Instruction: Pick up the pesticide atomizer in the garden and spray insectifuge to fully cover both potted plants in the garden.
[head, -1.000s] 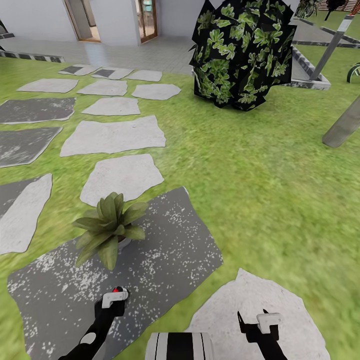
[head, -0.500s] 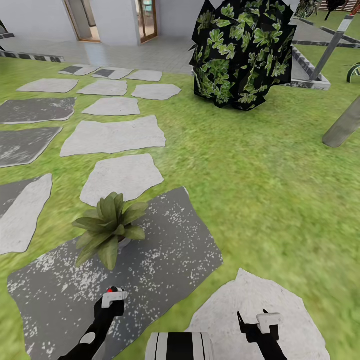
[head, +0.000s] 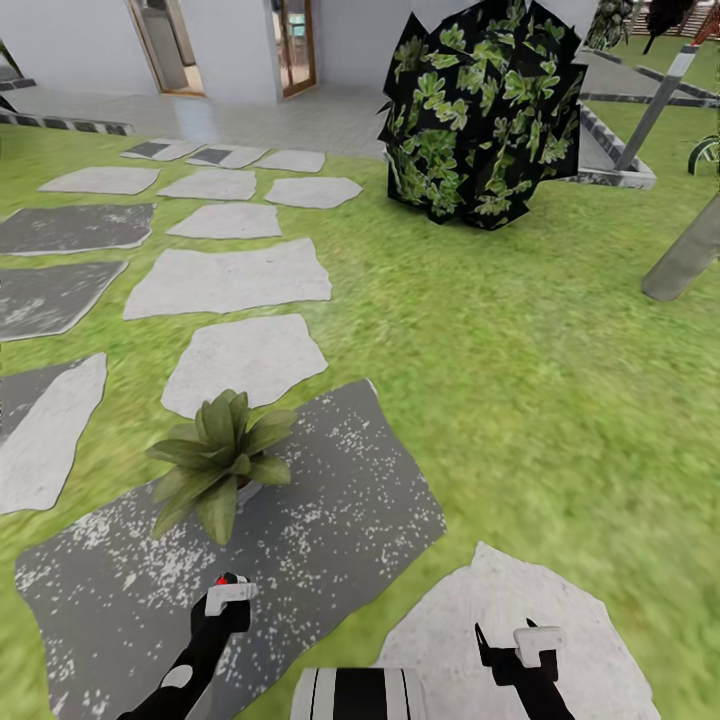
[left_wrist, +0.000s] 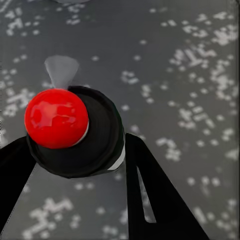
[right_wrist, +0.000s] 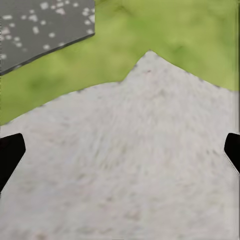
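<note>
Red-dotted, black-headed pesticide atomizer (head: 227, 592), no label legible, pinched in our left claw (left_wrist: 80, 150); right claw (head: 512, 640) spread; view slightly shifted.

A glossy red ball (left_wrist: 56, 118) is seen on the spray bottle (left_wrist: 80, 132), set in a smooth, dark, plastic-looking head with a faint sheen. The left gripper (left_wrist: 75, 195) is formed of matt black fingers (left_wrist: 155, 200). The dark stepping stone (head: 330, 520) beneath is shown as rough, matt grey, speckled with pale flecks. The pale stone (right_wrist: 125, 165) is rendered grainy and chalky. The lawn (head: 520, 360) is given a soft, blurred, matt green. The plant's leaves (head: 218, 458) are shown smooth and dull.
</note>
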